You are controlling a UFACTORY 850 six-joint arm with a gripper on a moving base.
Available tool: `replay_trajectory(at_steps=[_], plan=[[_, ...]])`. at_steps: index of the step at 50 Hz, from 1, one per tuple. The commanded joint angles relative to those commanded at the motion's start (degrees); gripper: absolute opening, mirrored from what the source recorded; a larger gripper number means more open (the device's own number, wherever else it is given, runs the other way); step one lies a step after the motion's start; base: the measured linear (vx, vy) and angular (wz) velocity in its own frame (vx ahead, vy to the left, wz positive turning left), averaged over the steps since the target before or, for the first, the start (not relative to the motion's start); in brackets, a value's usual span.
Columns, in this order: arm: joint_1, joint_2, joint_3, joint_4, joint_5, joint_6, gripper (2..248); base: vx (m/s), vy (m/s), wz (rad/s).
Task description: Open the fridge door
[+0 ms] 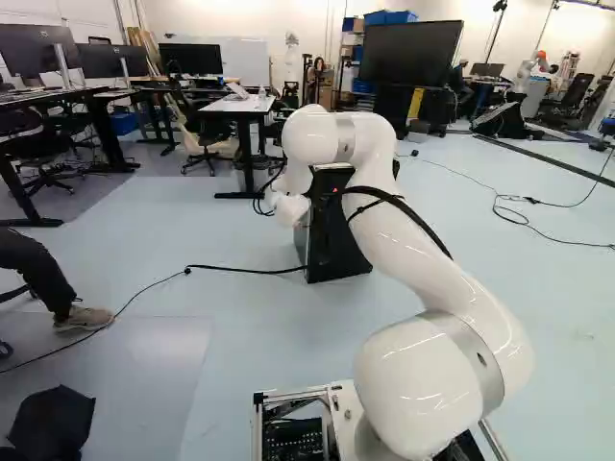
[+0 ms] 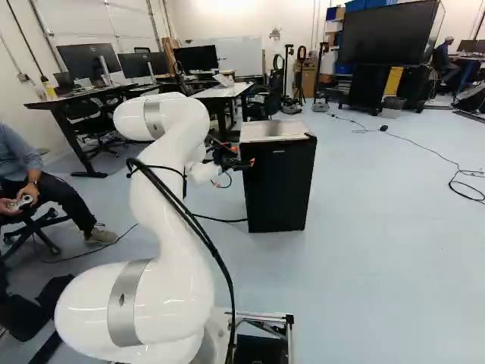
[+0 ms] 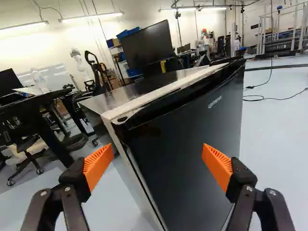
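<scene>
In the right base view my gripper (image 2: 243, 155) is beside the upper left part of the small black fridge (image 2: 277, 186), its orange tips close to the front edge. In the wrist view the gripper (image 3: 156, 150) stands wide open with nothing gripped. Ahead of the fingers is the dark fridge door (image 3: 187, 139), which looks closed against the body. Its top corner nearest the hinge cap or edge fitting (image 3: 122, 119) lies ahead between the fingers. The arm covers part of the fridge (image 1: 336, 240) in the left base view, hiding the gripper.
A black cable (image 1: 231, 270) runs over the floor to the fridge. A desk (image 2: 227, 91) stands behind it, a big screen (image 2: 388, 34) farther back. A seated person (image 2: 30, 182) holds a controller left of the arm. Another robot (image 1: 528, 72) stands far off.
</scene>
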Motion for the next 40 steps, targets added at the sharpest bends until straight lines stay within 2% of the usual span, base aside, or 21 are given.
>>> replay_trajectory(at_steps=[24, 40], plan=[[-0.58, 0.21, 0.36, 0.00, 0.00, 0.00, 247, 0.000, 0.000, 0.000], [-0.55, 3.24, 5.44, 0.28, 0.00, 0.00, 247, 0.000, 0.000, 0.000]])
